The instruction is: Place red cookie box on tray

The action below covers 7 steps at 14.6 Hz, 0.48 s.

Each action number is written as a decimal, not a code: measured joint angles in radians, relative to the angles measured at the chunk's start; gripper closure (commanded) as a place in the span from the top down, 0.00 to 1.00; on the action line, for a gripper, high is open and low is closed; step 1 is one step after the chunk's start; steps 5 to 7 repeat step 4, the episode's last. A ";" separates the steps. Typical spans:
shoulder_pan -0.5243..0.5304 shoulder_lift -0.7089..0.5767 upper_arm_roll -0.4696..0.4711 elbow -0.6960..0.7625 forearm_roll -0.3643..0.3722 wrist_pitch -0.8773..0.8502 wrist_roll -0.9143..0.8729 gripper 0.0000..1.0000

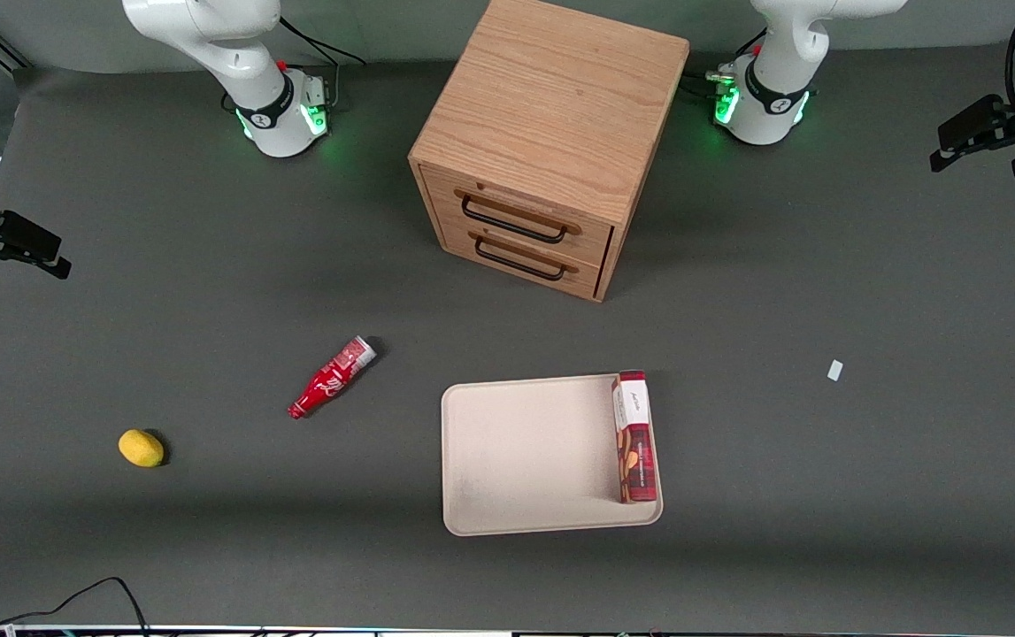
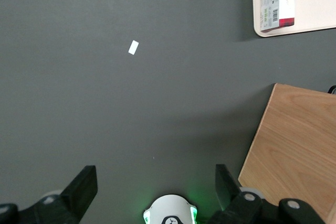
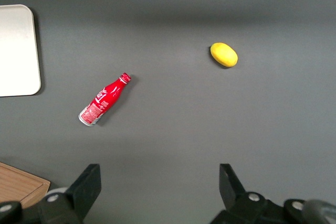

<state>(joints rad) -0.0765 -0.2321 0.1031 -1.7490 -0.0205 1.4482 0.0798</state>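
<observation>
red cookie box (image 1: 634,437): lies on its long narrow side inside the tray, pressed along the rim that faces the working arm's end of the tabletop; white end panel points toward the wooden drawer cabinet, cookie pictures toward the front camera.
tray (image 1: 525,451): beige, flat on the tabletop in front of the cabinet's drawers; most of its surface is bare, the box sits only along one edge.
progress: the box rests within the tray with nothing holding it, so the placing looks done; what seems left is at most for the arm to stay parked clear.
gripper (image 1: 985,133): at the working arm's end of the tabletop, raised; its fingers (image 2: 83,187) are spread wide with nothing between them, only bare tabletop below.
box to fingers: well apart; in the front view the box lies at about 8 o'clock from the gripper.
white scrap (image 1: 834,370): small, on the tabletop between tray and gripper.
wooden drawer cabinet (image 1: 551,133): two drawers, both closed.
red bottle (image 1: 332,377): lying down, toward the parked arm's end.
lemon (image 1: 141,448): farther toward that end.
</observation>
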 measured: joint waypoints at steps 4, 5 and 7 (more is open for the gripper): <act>0.000 0.009 0.000 0.014 0.028 0.002 0.000 1.00; 0.000 0.009 0.000 0.014 0.028 0.002 0.000 1.00; 0.000 0.009 0.000 0.014 0.028 0.002 0.000 1.00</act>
